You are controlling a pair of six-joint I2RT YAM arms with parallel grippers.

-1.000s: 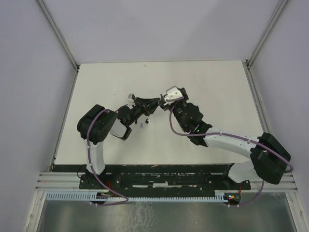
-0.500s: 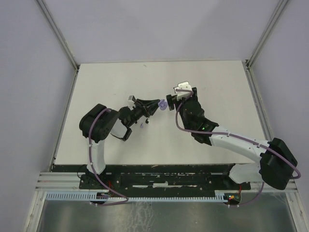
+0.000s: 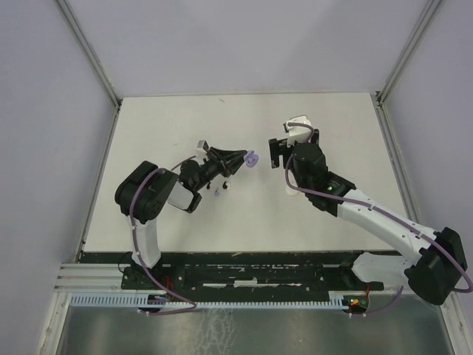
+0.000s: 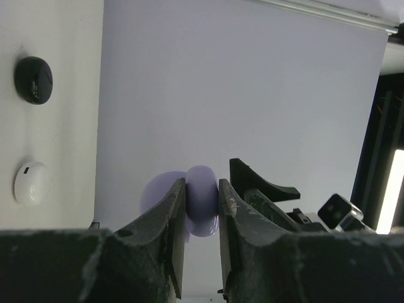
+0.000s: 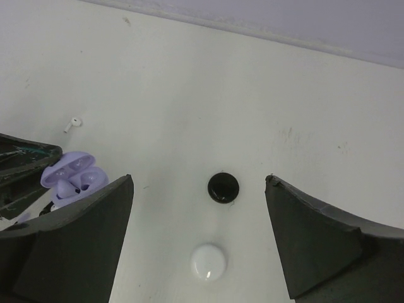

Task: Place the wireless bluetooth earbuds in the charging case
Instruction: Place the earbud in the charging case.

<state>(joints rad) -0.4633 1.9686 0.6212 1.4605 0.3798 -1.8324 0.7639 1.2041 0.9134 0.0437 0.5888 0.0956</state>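
My left gripper [image 3: 242,159] [image 4: 202,189] is shut on the lilac charging case [image 3: 251,158] [image 4: 203,208] and holds it above the table. The case [image 5: 69,177] stands open in the right wrist view. My right gripper [image 3: 294,146] [image 5: 199,189] is open wide and empty, to the right of the case and apart from it. A tiny white earbud [image 5: 72,124] lies loose on the table. Two small buds, one lilac [image 3: 218,191] and one white [image 3: 225,186], lie under the left gripper.
A round black case [image 5: 223,187] [image 4: 33,79] and a round white case [image 5: 209,263] [image 4: 31,183] lie shut on the white table [image 3: 340,118] below my right gripper. The right arm hides the black one and part of the white one in the top view. Grey walls enclose the table.
My right gripper has drawn back to the right, away from the lilac case, and stands open. The left gripper keeps hold of the case in about the same place.
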